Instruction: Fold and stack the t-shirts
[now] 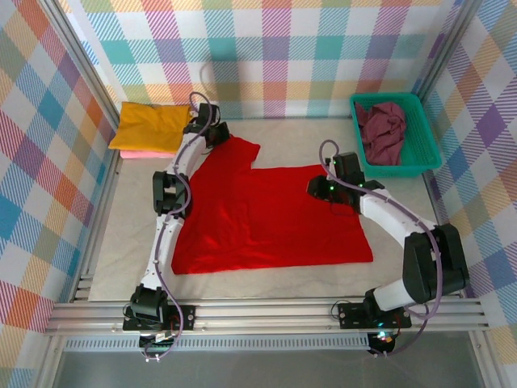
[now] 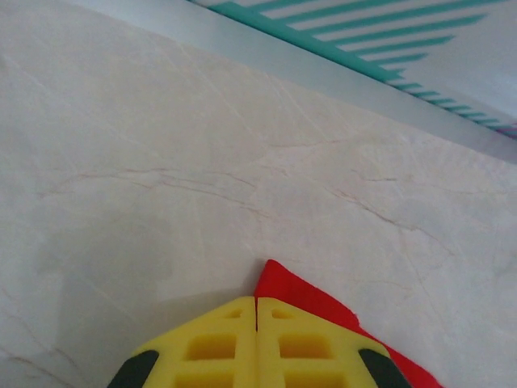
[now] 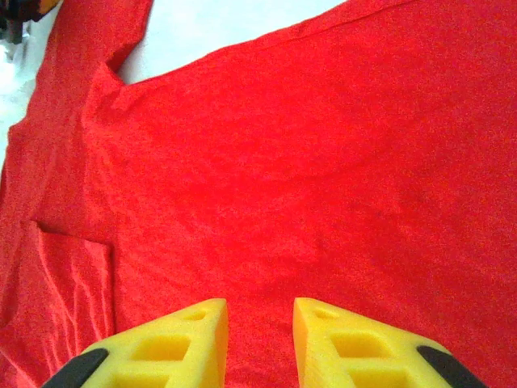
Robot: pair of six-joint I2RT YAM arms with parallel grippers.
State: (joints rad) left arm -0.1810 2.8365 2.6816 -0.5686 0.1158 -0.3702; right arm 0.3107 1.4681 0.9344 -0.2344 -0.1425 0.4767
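Left hand [image 2: 257, 309], at the 11 o'clock corner: closed, pinching the sleeve edge of the bright red cloth t-shirt [image 1: 275, 218], which is spread flat mid-worktop [image 1: 299, 133]. Right hand [image 3: 260, 314], at 2 o'clock: jaws parted, empty, above the shirt.

I work at a pale, marble-veined table [image 1: 121, 267], boxed in on three sides by walls [image 1: 275, 56] of pastel plaid: teal, pink, orange, yellow and lilac on white. Grey metal posts [image 1: 81, 61] mark the far corners. Silver aluminium rails [image 1: 275, 311] run along the near edge. The light is soft and even.
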